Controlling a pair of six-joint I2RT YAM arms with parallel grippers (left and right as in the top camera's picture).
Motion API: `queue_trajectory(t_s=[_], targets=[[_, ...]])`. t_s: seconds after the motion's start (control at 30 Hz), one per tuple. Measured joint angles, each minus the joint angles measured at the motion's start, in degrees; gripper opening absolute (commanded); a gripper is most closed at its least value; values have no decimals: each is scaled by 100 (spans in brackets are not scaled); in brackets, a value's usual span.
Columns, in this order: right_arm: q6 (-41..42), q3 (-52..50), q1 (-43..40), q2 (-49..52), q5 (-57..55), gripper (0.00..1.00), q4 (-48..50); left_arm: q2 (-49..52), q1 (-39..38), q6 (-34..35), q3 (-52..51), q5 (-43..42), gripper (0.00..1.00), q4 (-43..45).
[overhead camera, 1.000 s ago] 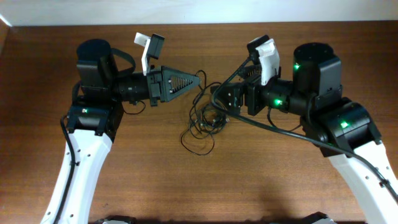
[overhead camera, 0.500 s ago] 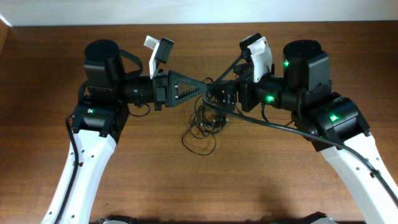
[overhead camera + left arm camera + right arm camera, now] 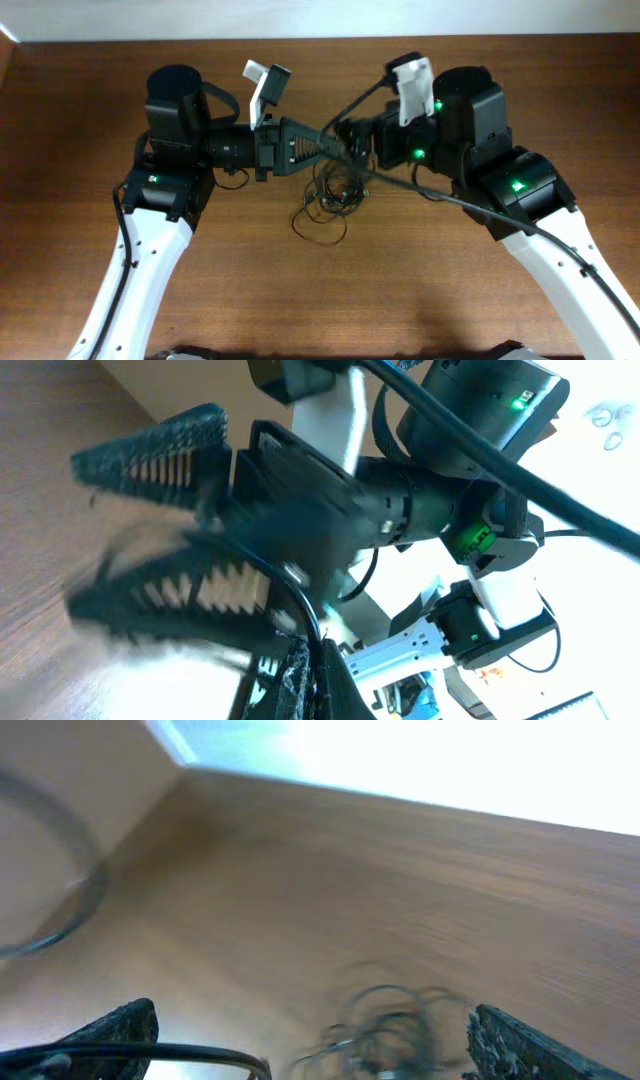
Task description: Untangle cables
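The left gripper (image 3: 322, 150) reaches in from 9 o'clock and the right gripper (image 3: 348, 152) from 3 o'clock. They meet nose to nose over the middle of the table (image 3: 300, 300), most likely so that one can hold a strand up while the other takes a second hold to pull the knot apart. The cables (image 3: 335, 195) lie as a small tangled bundle on the wood just at 6 o'clock from that meeting point. One loose loop trails further toward 6 o'clock, and a thin strand rises toward 12 o'clock to the left tips. The left jaws taper to a closed point, and in the left wrist view a thin cord runs into them, so they seem pinched on a strand of the cables. The right jaws stand wide: the right wrist view shows the two fingers far apart at 8 and 4 o'clock, with the blurred bundle (image 3: 385, 1020) low between them and nearer the 4 o'clock finger. No part of the bundle is gripped on that side, though one dark cord crosses by the 8 o'clock finger.
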State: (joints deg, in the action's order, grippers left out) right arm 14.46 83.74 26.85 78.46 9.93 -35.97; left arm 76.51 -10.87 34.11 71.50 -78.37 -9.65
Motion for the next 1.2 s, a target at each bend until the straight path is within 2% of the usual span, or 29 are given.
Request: queue_trajectory(t_s=[0.27,0.53,0.67,0.8,0.93,1.07,1.2], targets=[[372,0,11,0,-2509,98,-258,33,-26,0,0,35,0,-4],[483,0,59,0,-4153,98,-472,92,-81,0,0,153,0,-2],[490,0,-44,0,-4380,98,-479,96,-87,0,0,232,0,-2],[444,0,-551,7,-4492,98,-546,101,-70,0,2,254,0,44],[391,0,-820,11,-4166,98,-654,136,17,0,2,352,0,42],[503,0,-1670,24,-4151,98,-802,96,442,4,2,278,0,0],[509,0,-1794,24,-3534,98,-824,94,562,2,2,378,0,0]])
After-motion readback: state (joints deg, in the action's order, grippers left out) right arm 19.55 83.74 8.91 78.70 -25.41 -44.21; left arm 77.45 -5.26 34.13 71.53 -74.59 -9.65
